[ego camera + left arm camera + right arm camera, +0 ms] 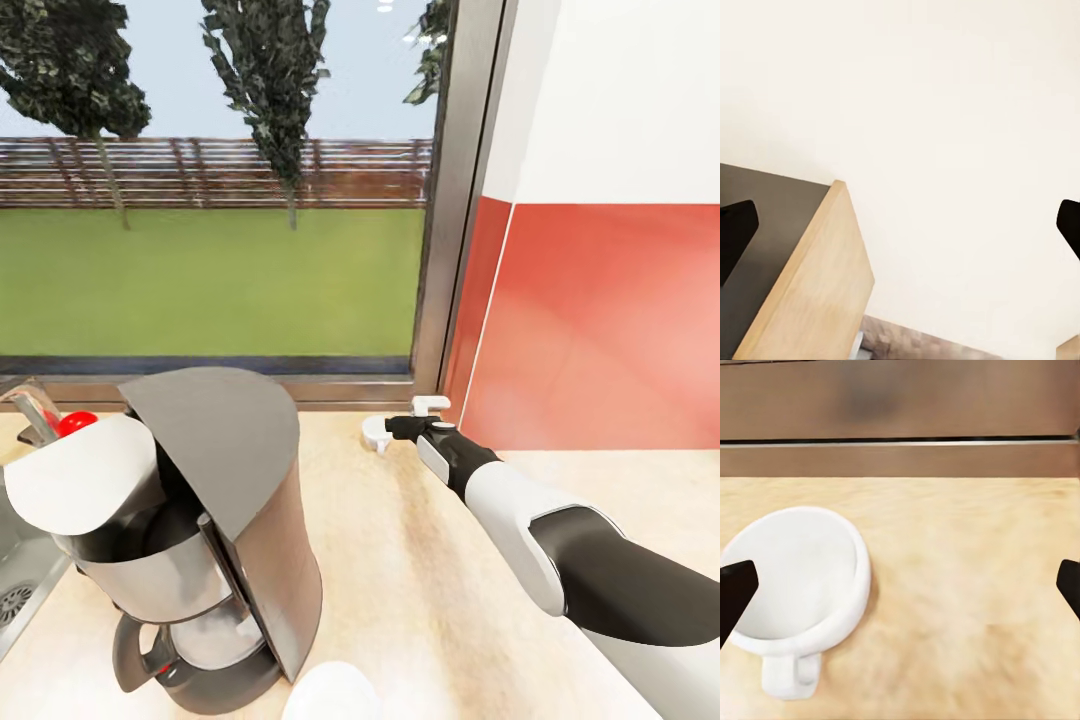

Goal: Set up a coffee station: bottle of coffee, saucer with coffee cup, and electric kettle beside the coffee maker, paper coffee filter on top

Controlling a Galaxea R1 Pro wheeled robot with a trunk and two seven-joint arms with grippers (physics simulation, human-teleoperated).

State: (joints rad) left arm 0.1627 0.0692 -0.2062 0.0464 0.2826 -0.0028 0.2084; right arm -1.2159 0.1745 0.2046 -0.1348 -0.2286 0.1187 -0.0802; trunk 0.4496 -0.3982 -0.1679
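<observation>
Head view shows us the coffee maker standing on the countertop with a white paper coffee filter sitting in its open top, so those two items look settled. At the bottom edge of that view, just beside the machine's base, a rounded white shape peeks in; it may be the saucer, though we cannot tell from so small a sliver. Our right arm is stretched toward the back of the counter by the window frame, and the right gripper is at the coffee cup there. From the right wrist camera the cup rests on the wood with its handle toward us, and the two dark fingertips are spread wide at either side, one overlapping the cup's rim, holding nothing yet. The left gripper is likewise wide open and empty, facing a pale wall past the corner of a wooden cabinet. We judge the cup has yet to be grasped and carried to its saucer; the coffee bottle and electric kettle are nowhere near the machine as far as we see, so those remain.
</observation>
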